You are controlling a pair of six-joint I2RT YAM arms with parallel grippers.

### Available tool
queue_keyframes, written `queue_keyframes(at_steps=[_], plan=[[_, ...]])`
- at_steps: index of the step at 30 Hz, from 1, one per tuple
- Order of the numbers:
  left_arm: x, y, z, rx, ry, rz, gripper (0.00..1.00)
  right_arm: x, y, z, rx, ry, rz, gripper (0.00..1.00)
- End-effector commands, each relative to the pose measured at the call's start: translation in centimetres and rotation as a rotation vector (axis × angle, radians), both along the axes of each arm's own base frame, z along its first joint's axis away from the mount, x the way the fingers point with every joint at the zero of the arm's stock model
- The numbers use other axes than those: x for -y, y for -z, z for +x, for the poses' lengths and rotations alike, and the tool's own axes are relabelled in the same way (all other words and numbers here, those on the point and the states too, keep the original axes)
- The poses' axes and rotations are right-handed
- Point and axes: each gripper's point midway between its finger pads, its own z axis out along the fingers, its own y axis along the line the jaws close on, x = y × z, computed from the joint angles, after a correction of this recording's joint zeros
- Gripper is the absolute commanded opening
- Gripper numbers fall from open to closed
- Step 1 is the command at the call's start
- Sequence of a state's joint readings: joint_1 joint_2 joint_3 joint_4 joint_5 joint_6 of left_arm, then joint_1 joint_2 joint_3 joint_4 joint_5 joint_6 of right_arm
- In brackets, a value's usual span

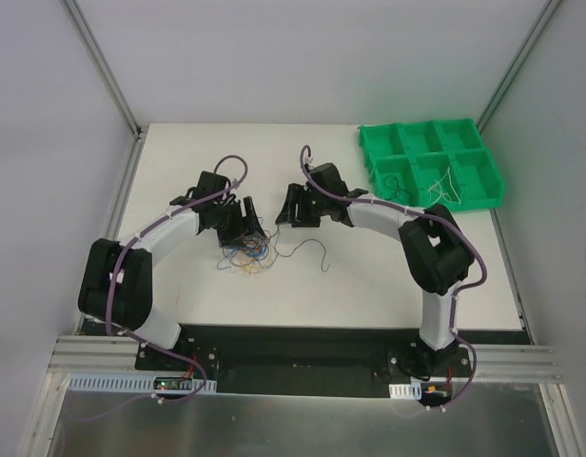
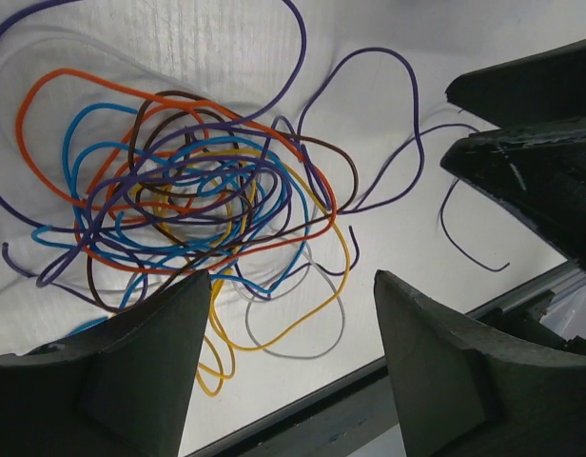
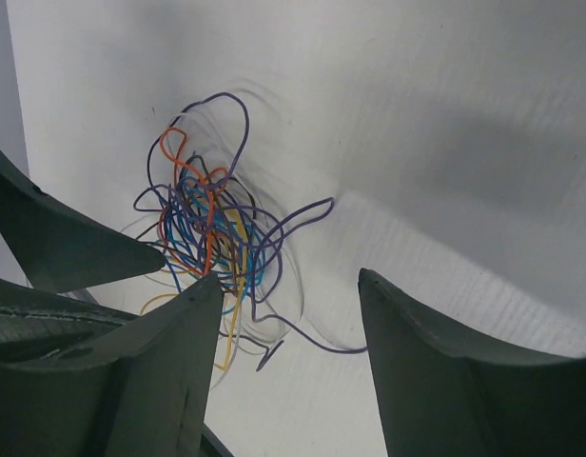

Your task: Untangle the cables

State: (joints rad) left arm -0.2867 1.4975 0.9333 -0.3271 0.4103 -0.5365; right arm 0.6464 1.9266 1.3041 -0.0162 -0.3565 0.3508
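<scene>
Now we poise the left pincer (image 2: 291,286) and right pincer (image 3: 289,278) open, empty, beside the cables (image 2: 193,181) to pick one strand.

Cables (image 1: 244,249): thin flexible wires, most knotted in one loose, flat clump on the white bench (image 1: 388,281), centre-left of top view. Colours in the clump: blue, orange, purple, brown, yellow, pale grey, all looped thru each other.

Left-wrist view:
- orange wire (image 2: 36,84) makes the big outer loop, upper left
- yellow wire (image 2: 346,262) and pale grey wire (image 2: 295,356) sag out at bottom centre
- purple strand (image 2: 417,100) arcs out toward upper right

Top view:
- one dark strand (image 1: 312,246) trails right of the clump
- sep. wires, a black one (image 1: 396,183) and white ones (image 1: 447,186), lie in lower-row compartments of the green tray (image 1: 365,143), upper right
</scene>
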Motion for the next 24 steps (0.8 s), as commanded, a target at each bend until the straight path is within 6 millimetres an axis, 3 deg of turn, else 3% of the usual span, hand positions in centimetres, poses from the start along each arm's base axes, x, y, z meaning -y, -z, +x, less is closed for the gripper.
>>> queue_keyframes(at_steps=[1, 7, 9, 11, 13, 16, 17, 20, 24], plan=[[1.3, -0.8, 1.6, 0.009, -0.01, -0.036, 0.68, -3.1, -1.9, 1.0, -0.016, 0.042, 0.135, 0.6], [0.8, 1.3, 1.9, -0.036, -0.052, 0.019, 0.65, -5.3, -0.3, 0.0, -0.048, 0.003, 0.164, 0.48], [0.7, 1.9, 2.0, -0.052, -0.054, 0.029, 0.63, -5.4, -0.4, -0.2, -0.043, -0.007, 0.17, 0.35], [0.2, 2.6, 2.2, -0.06, -0.082, 0.061, 0.63, -4.4, -0.6, -0.3, -0.025, 0.012, 0.142, 0.13], [-0.3, 3.5, 2.3, -0.074, -0.106, 0.093, 0.62, -3.2, -1.8, -0.6, 0.019, 0.015, 0.109, 0.02], [-1.1, 4.8, 2.4, -0.103, -0.123, 0.129, 0.57, -1.3, -4.7, -2.0, 0.099, -0.01, 0.079, 0.0], [-1.5, 5.3, 2.3, -0.114, -0.138, 0.145, 0.57, -0.6, -7.1, -2.6, 0.147, -0.021, 0.093, 0.01], [-2.7, 6.4, 1.8, -0.136, -0.168, 0.182, 0.57, 1.7, -11.4, -4.4, 0.246, -0.038, 0.098, 0.0], [-3.5, 7.2, 1.4, -0.159, -0.18, 0.196, 0.57, 4.9, -17.6, -5.4, 0.38, -0.011, 0.127, 0.01]])
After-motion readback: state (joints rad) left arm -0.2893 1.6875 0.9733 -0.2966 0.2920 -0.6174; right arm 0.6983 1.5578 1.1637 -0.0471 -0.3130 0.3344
